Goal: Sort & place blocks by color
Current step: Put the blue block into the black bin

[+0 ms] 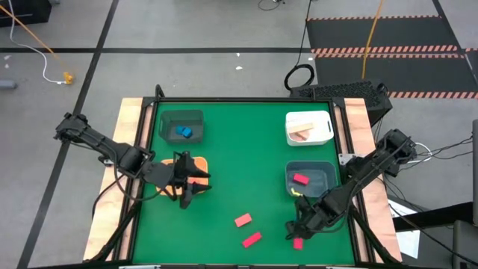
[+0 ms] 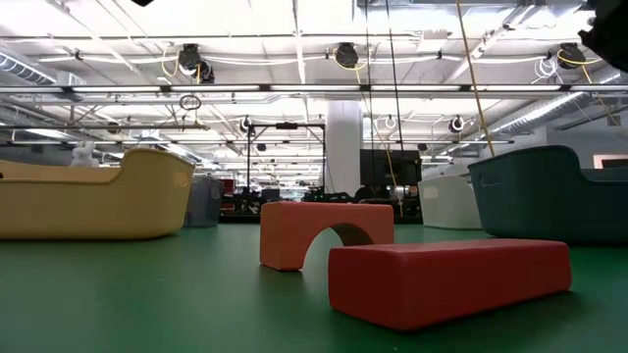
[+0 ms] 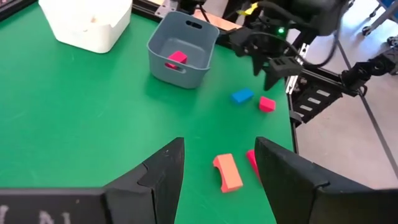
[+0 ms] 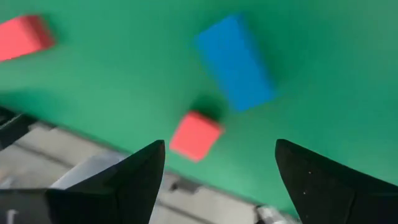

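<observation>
i've got the right gripper [image 4: 214,165] spread open, hovering over a small blue rectangular block [image 4: 235,62] and small red cube [image 4: 195,135], left gripper [image 3: 217,165] open by the orange bin [image 1: 200,166].

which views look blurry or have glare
Right wrist view: soft all over, the blue block and small red cube smeared. Low view: bright ceiling lights glare; the near red bar is slightly soft. High and left wrist views: evenly lit, fairly sharp.

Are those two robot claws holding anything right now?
No. The left gripper is open and empty above the table; the right gripper is open over a blue block and a red block.
</observation>
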